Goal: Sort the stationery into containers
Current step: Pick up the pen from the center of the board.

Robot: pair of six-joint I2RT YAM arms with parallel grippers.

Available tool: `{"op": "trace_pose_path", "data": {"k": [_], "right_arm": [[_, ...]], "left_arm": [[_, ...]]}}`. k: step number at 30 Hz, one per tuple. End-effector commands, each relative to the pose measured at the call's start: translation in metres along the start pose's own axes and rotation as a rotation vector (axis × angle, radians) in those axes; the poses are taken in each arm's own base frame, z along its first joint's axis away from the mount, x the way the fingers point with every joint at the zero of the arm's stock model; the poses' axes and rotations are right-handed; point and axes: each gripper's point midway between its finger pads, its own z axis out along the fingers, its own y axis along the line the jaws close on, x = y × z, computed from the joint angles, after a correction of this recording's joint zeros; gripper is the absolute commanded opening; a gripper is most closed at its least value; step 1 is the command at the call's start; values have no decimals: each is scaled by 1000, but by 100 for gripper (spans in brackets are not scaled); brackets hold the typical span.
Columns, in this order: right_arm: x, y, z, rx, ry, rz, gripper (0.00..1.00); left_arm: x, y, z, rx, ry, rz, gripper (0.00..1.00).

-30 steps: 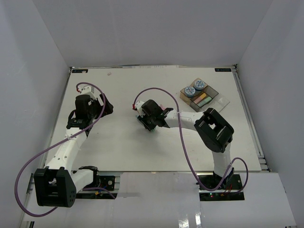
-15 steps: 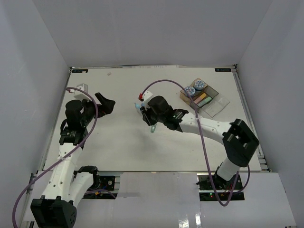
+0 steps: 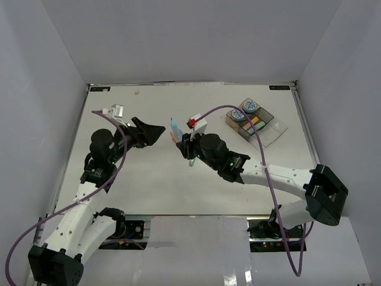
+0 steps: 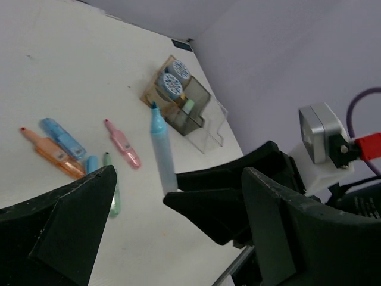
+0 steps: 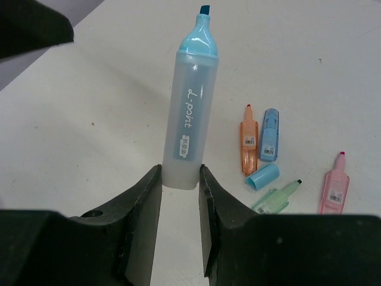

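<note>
Right now my right gripper (image 5: pixel 180 179) is clamped on one light-blue marker (image 5: pixel 189 119), gripped by its lower end with the uncapped tip pointing away from my fingers. It is lifted off the table (image 3: pixel 149 179). Four more lie loose below, near the middle of the table: an orange marker (image 5: pixel 248 146) and a blue marker (image 5: pixel 269 134) side by side, a green marker (image 5: pixel 277 198) and a pink marker (image 5: pixel 336 185). One blue cap (image 5: pixel 262 176) lies among them, just past the orange one. My left gripper (image 3: pixel 153 130) hangs off the table left of middle with its jaws apart, gripping nothing, pointed toward the right one. The trays (image 3: pixel 266 122) sit near the far right corner, close to the table's right edge. They hold two patterned rolls (image 3: pixel 237 114) and some pastel pieces too small to count. An open stretch of table lies between the loose markers and the trays.
</note>
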Motion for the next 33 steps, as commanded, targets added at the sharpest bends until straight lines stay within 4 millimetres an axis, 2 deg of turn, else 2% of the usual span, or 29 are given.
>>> {"op": "trace_pose_path", "data": {"k": [1, 11, 19, 26, 33], "right_arm": [[-50, -1, -11, 24, -197, 83, 20], [-56, -2, -19, 19, -247, 86, 20], [-56, 2, -20, 11, -258, 90, 20], [-57, 6, -20, 8, -262, 93, 20], [-56, 8, -19, 6, -262, 97, 20]], "left_arm": [[3, -26, 13, 76, -20, 22, 96], [31, -27, 42, 69, 46, 17, 89], [32, -45, 55, 110, 26, 23, 84], [40, -44, 65, 105, 29, 19, 77], [44, -46, 67, 116, 33, 20, 64]]}}
